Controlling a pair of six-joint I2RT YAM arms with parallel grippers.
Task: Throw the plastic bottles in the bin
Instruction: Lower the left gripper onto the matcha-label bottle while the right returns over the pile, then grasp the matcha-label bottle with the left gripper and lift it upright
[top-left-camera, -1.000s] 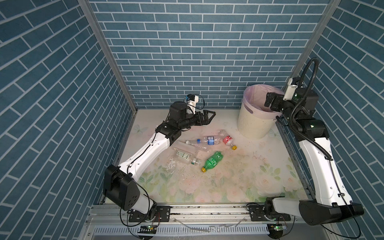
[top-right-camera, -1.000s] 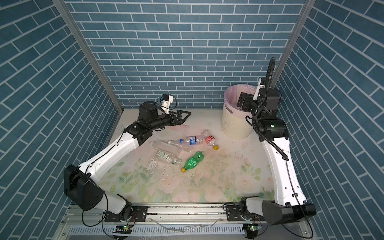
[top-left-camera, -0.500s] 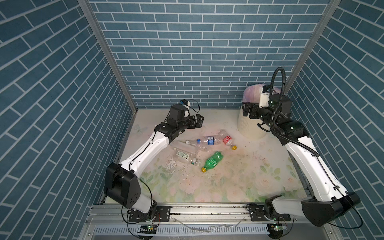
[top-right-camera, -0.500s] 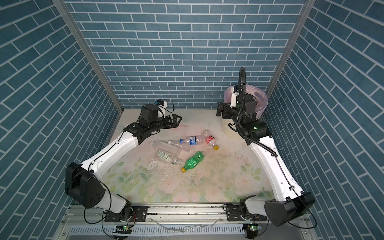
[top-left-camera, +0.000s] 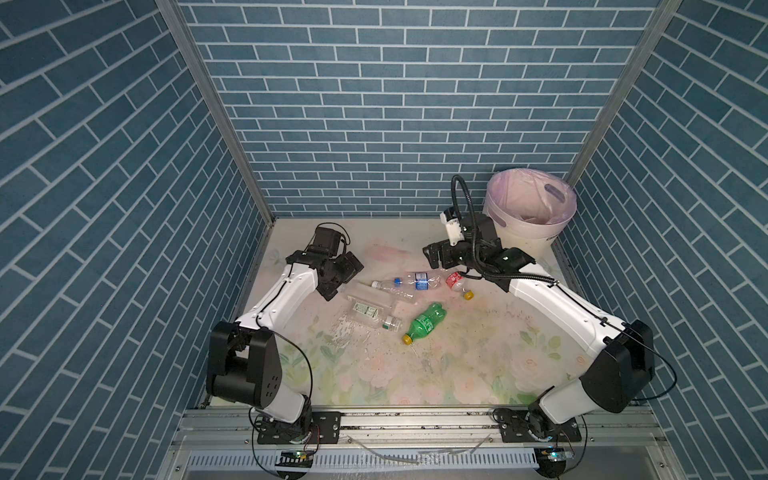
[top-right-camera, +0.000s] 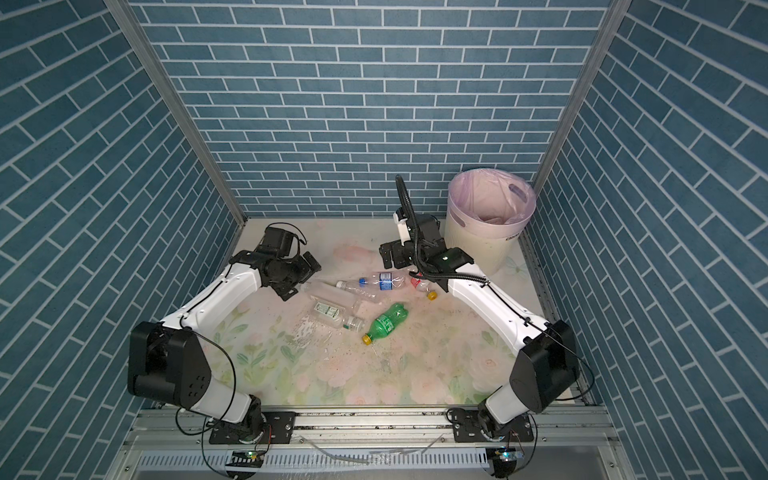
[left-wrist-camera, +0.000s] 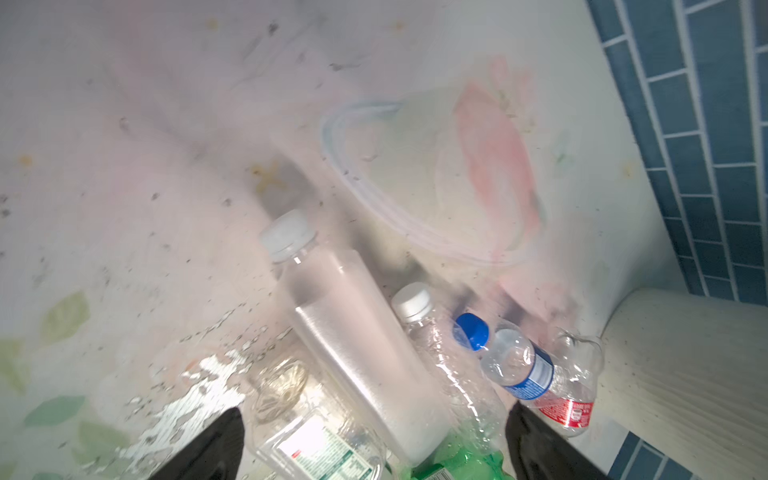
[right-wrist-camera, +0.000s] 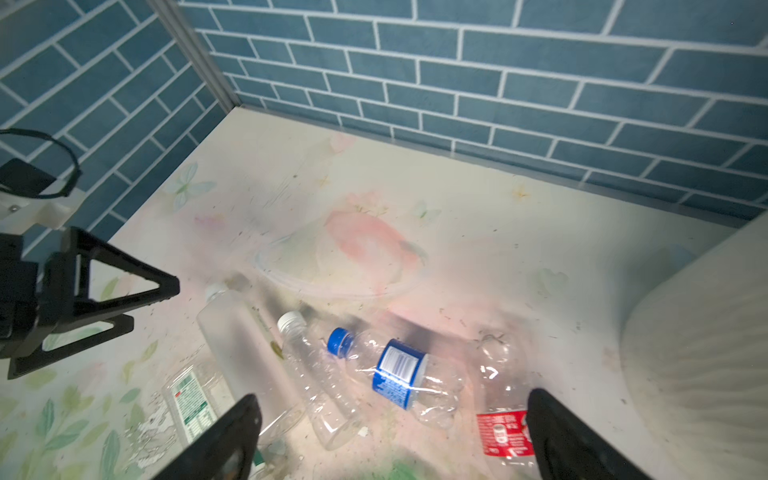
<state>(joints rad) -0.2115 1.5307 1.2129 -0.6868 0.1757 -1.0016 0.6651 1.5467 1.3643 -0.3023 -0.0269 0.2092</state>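
Mostly clear plastic bottles (top-left-camera: 419, 281), ribbed round bin (top-left-camera: 528, 242)

Bottles (top-left-camera: 419, 281) clustered mid-table, bare table (top-left-camera: 457, 365) in front (near side), bin (top-left-camera: 527, 242) blocking far-right corner

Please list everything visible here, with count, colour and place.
green bottle: 1, green, yellow cap, front of cluster
blue-label bottle: 1, clear, blue cap, mid-table
red-label bottle: 1, clear, yellow cap, nearest bin
crushed bottle: 1, clear, white cap, beside blue-label bottle
frosted bottle: 1, whitish, cluster's left
green-label bottle: 1, clear, beside frosted bottle
bin: 1, cream, lilac liner, far right corner
table: 1, floral
walls: 3, blue brick
left gripper: 1, black, open, left of bottles
right gripper: 1, black, open, left of bin
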